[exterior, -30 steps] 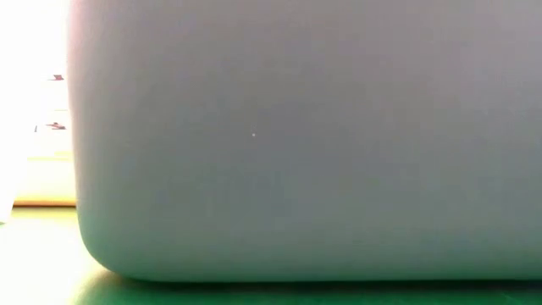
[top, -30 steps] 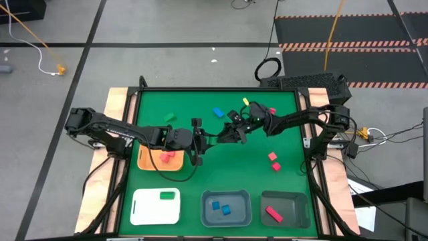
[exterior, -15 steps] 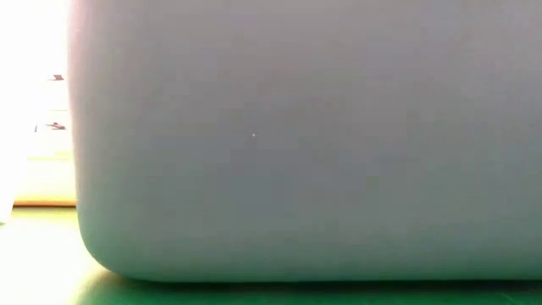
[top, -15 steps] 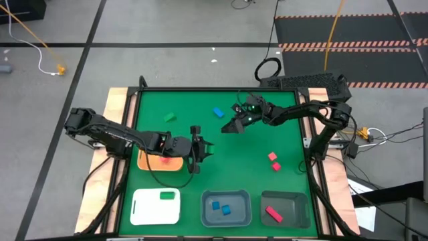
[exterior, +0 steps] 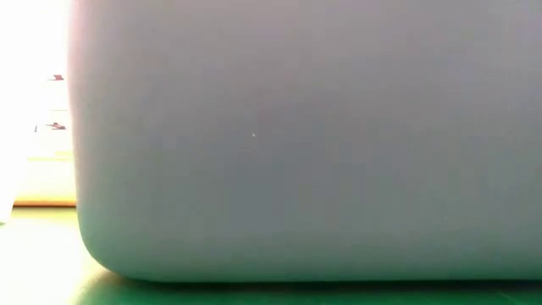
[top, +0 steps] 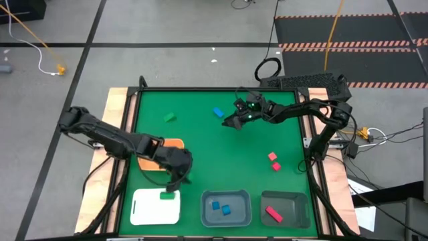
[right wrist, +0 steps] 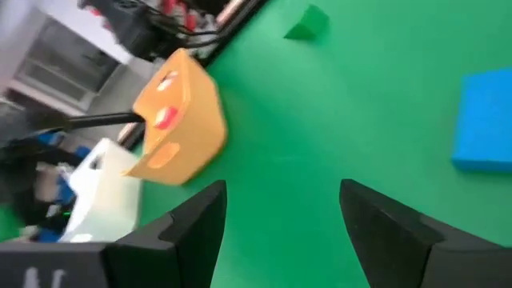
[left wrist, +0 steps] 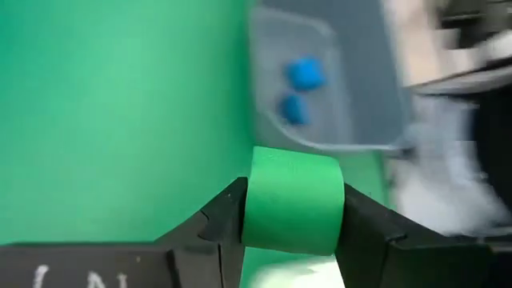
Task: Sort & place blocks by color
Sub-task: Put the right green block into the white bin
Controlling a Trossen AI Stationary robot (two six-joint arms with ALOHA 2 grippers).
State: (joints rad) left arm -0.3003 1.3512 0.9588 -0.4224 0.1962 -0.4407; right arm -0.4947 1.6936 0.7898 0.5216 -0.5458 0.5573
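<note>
My left gripper (top: 175, 179) hovers at the far edge of the white tray (top: 144, 211), shut on a green block (left wrist: 293, 188) that the high view hides. Another green block (top: 167, 195) lies in that tray. My right gripper (top: 229, 122) is open over the mat's far middle, beside a blue block (top: 218, 112) that shows close ahead in its wrist view (right wrist: 484, 120). A loose green block (top: 168, 117) and two red blocks (top: 273, 161) lie on the mat. The blue-grey tray (top: 226, 217) holds two blue blocks, and the dark grey tray (top: 294, 204) one red block. My left gripper pinches the green block by two opposite sides (left wrist: 254, 200) between its two fingers (left wrist: 220, 224). The block's flat top stands out past the fingertips. It is held clear of the mat, with the blue-grey tray (left wrist: 320, 80) ahead of it.
The orange tray (top: 172, 143) with red pieces sits at the mat's left, partly under my left arm. In the low view a grey tray wall (exterior: 288, 144) fills nearly everything. Wooden rails border the green mat. Open mat lies in the middle between the arms.
My left gripper has swung from the mat's middle toward the near edge and turned, ending at the white tray's far edge. My right gripper has drawn back a little toward the far edge, away from the left one, toward the blue block.
</note>
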